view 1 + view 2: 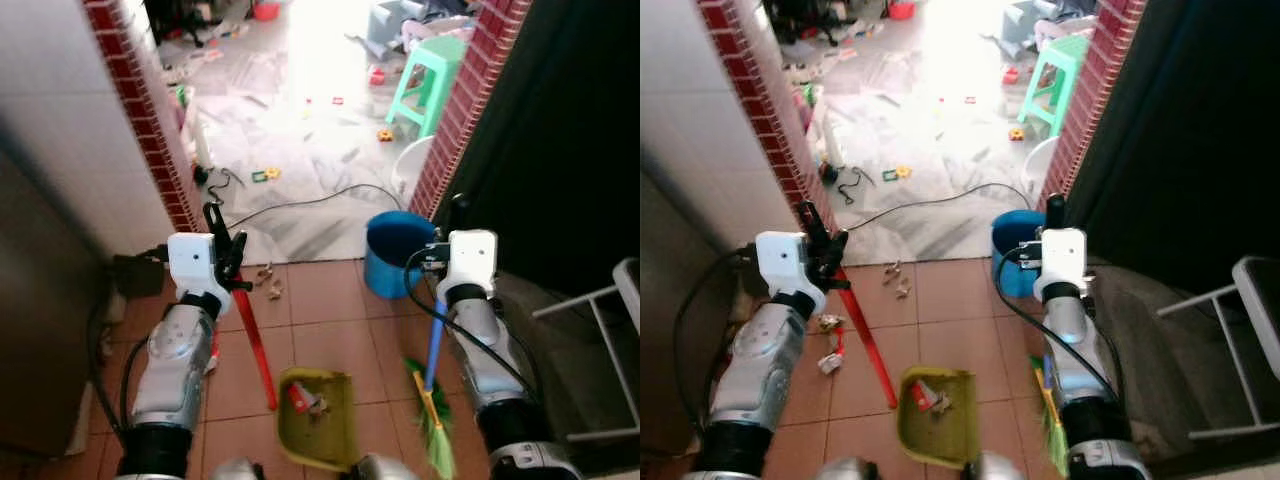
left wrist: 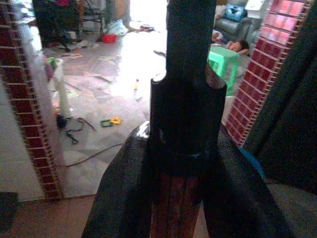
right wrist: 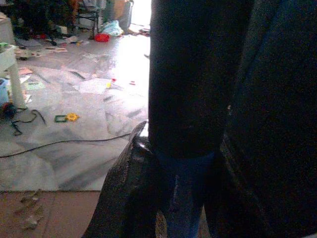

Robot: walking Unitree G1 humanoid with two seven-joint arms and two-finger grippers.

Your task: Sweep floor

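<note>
Two tools in hand, listed near to far.

Nearest, at 6 o'clock: yellow-green dustpan flat on the terracotta tiles, holding a red scrap and some bits. Its red handle rises toward 11 o'clock into the left gripper, whose fingers are pressed against both sides of the shaft.

At 5 o'clock: broom, green bristles on the tile, blue shaft running up to the right gripper; the wrist view shows its fingers pinching that shaft.

At 8 o'clock: wrapper scrap loose on the tile.

Middle, at 12 o'clock: debris pieces near the tile edge; blue bucket at 1 o'clock.

Far: marble floor with a black cable, small toys and a green stool.

Progress, judged: partly done. Some litter is in the pan; the scrap, debris and far clutter remain.

Markings: none legible.
</note>
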